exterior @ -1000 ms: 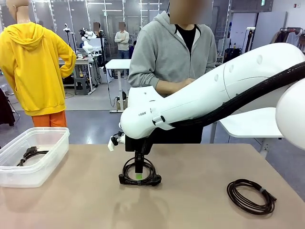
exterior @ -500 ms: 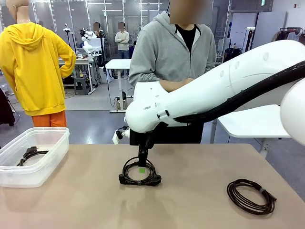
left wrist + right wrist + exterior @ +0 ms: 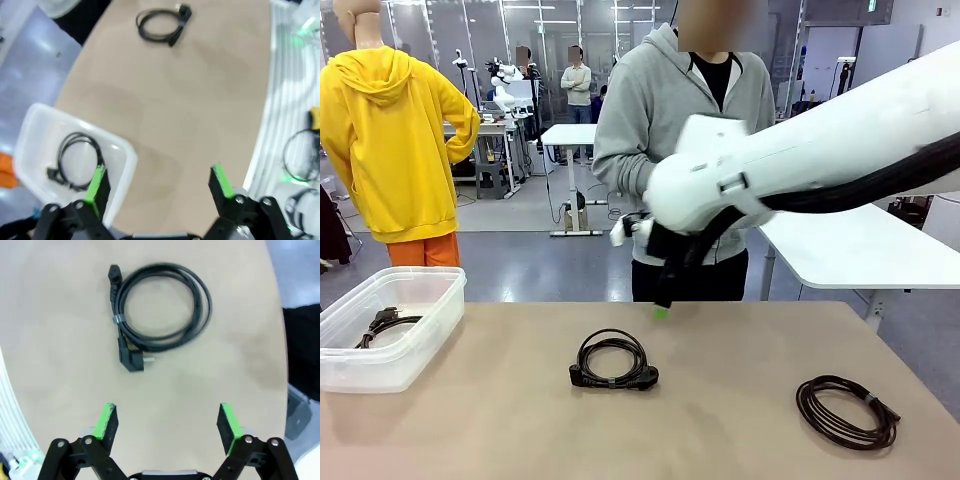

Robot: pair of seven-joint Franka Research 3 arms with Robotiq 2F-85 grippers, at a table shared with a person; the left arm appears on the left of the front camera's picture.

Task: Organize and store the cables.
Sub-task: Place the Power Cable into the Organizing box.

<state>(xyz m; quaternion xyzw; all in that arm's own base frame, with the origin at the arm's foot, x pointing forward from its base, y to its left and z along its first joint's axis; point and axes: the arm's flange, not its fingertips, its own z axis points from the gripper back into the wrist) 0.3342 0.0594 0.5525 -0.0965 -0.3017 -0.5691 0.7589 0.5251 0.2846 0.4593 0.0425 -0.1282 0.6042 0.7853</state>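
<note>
Above the table (image 3: pixel 740 420), the right tool (image 3: pixel 662 306), jaws apart and empty, has risen clear of the middle cable coil (image 3: pixel 613 362).

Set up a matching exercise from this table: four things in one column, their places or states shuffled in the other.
1. clear bin
2. black coil
3. dark-brown coil
4. right gripper

A. right side of the table, near the front
B. above the table, fingers open, empty
C. table's left edge, holding a third coil
D. table's middle, lying flat

Pairs: 1-C, 2-D, 3-A, 4-B
</note>
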